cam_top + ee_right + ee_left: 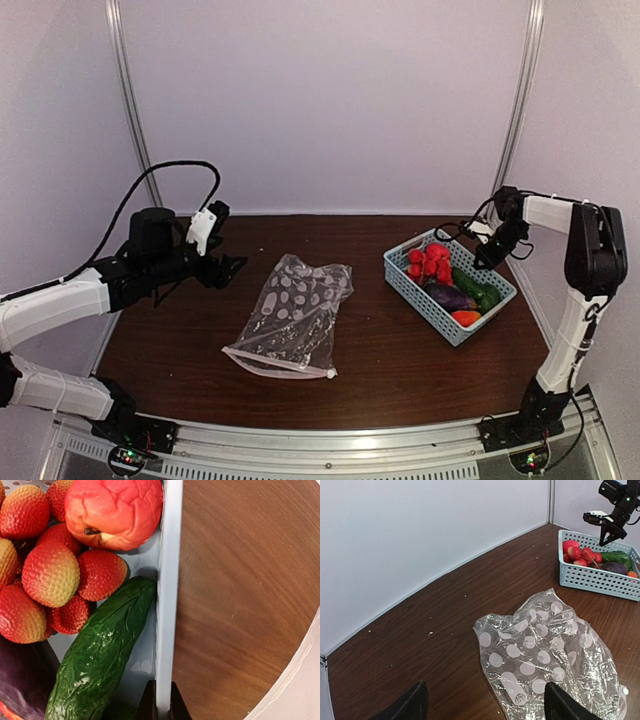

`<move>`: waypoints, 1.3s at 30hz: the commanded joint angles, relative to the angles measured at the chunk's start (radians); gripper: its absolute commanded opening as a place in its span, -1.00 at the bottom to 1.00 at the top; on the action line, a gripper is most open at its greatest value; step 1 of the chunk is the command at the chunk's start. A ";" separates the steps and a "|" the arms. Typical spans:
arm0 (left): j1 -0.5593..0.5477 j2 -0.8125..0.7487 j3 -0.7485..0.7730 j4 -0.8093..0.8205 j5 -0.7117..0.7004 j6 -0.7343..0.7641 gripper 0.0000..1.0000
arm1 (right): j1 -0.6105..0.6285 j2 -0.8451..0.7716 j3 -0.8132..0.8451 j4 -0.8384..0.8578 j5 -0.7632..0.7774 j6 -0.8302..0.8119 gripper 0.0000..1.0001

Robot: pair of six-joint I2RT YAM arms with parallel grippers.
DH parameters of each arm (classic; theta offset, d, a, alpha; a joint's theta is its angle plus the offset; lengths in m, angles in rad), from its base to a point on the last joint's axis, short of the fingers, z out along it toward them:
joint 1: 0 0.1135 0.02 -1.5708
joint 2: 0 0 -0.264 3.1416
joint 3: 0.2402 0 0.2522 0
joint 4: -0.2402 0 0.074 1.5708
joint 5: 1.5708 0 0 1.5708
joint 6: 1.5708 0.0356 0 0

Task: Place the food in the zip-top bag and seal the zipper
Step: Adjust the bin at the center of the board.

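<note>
Polka-dot zip-top bag [293, 315] lies flat in the middle of the surface [390, 385], its zipper [272, 360] toward the near edge. The food, bumpy red fruits [50, 575], a cucumber [100, 655] and an eggplant [447, 295], sits in a light-blue mesh basket [402, 280] near the right edge. Left fingers [412, 705] hover wide open, empty, beside the bag. Right fingers [147, 702] pinch the basket's rim, not food; lifting could tip it and spill pieces. Nothing holds the limp bag's mouth open.
</note>
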 commanded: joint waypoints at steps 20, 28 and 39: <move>-0.309 0.100 0.205 -0.289 -0.242 0.156 0.69 | -0.001 -0.373 -0.452 0.123 -0.060 0.448 -1.00; -0.382 0.044 0.253 -0.443 -0.229 0.123 0.72 | 0.038 -0.347 -0.410 0.161 -0.126 0.530 -1.00; -0.552 0.082 0.257 -0.569 -0.290 0.239 0.95 | 0.042 -0.238 -0.297 0.101 -0.286 0.555 -0.66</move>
